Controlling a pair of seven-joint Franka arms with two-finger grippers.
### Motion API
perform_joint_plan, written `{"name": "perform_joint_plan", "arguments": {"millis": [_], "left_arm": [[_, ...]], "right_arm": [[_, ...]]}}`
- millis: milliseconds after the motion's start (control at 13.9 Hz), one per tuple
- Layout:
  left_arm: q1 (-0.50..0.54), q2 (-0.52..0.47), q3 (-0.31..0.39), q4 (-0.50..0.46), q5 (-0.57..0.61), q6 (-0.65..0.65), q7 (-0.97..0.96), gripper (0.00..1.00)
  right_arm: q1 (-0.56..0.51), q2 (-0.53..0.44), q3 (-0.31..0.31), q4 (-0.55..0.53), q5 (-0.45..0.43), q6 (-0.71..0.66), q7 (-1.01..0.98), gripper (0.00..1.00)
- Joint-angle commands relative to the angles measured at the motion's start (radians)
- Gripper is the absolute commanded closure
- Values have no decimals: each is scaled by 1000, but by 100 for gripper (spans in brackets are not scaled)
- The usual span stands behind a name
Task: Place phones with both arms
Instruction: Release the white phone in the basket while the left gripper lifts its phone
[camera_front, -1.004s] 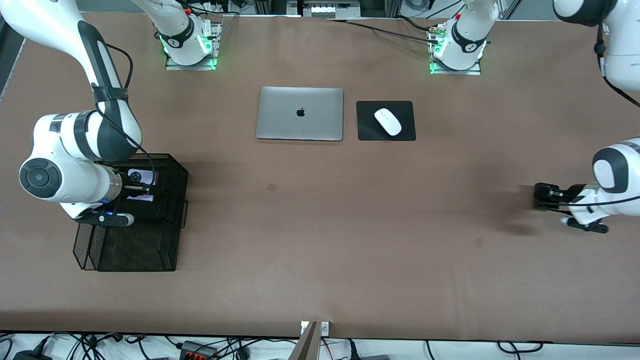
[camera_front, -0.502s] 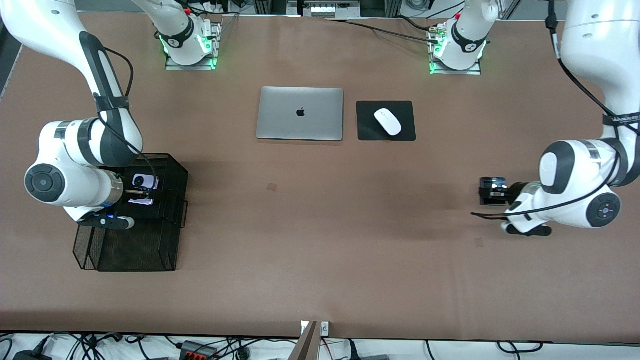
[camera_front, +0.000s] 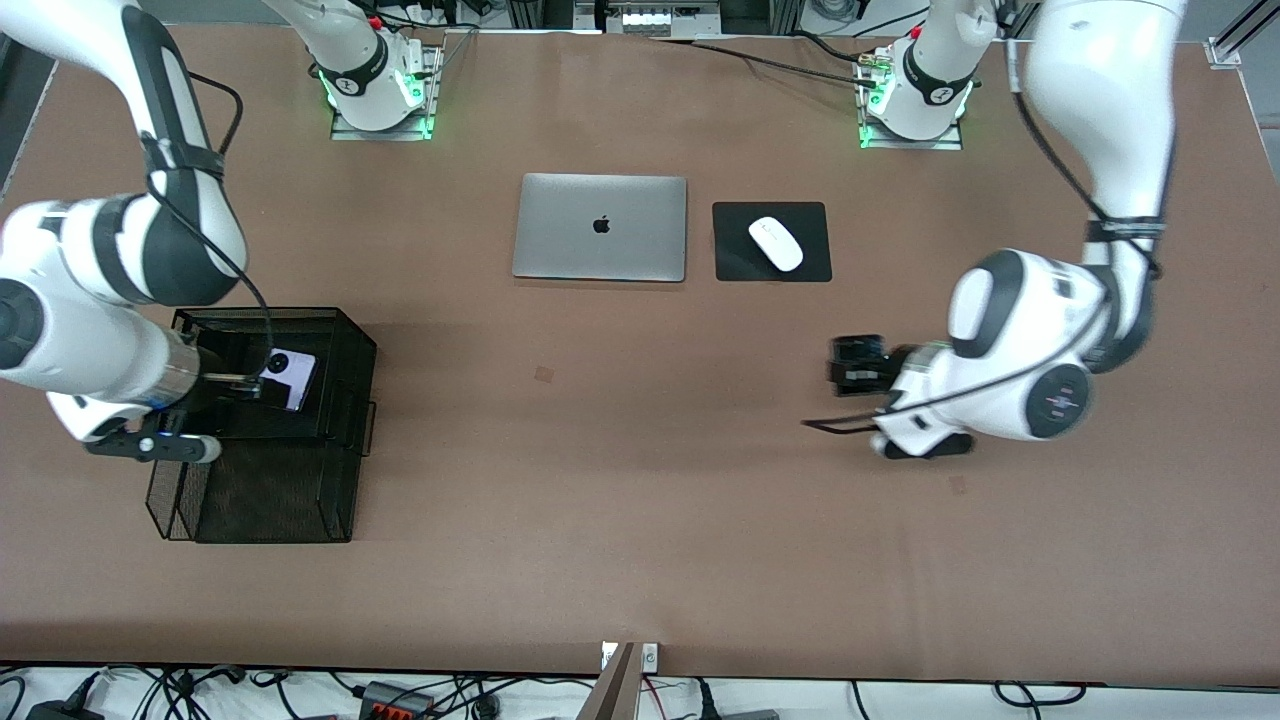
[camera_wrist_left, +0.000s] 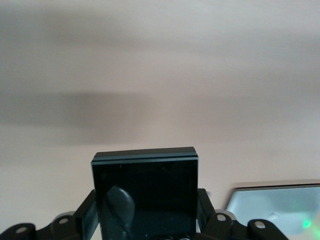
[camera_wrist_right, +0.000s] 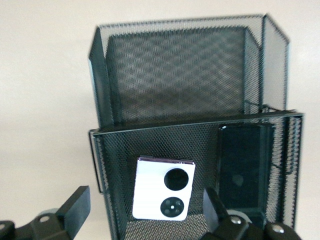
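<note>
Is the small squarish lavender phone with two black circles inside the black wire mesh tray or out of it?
Inside. The lavender phone lies flat on the mesh tray's floor beside the long black phone, under the open right gripper.

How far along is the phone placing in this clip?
Done: the lavender phone and the long black phone lie in the mesh tray, under the open right gripper. In hand: the left gripper is shut on the small black phone over bare table. Left: getting that phone into the tray.
</note>
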Motion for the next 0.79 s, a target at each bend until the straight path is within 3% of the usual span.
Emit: {"name": "perform_joint_plan", "arguments": {"millis": [0,215,574,717], "left_arm": [[-85,38,44,85,-91,23,-92,75],[-191,81,91,122,-218,138,-164,76],[-450,170,306,144,-561,434,-129,75],[-531,205,323,159,-638,590,-147,75]], "right_arm": [[-7,1,20,77,3,-56,-13,0],[-11,-10,20,82,1,-58,-15,0],[-7,-13,20,85,1,-58,-13,0],[-11,-17,19,85,3,-59,-15,0]]}}
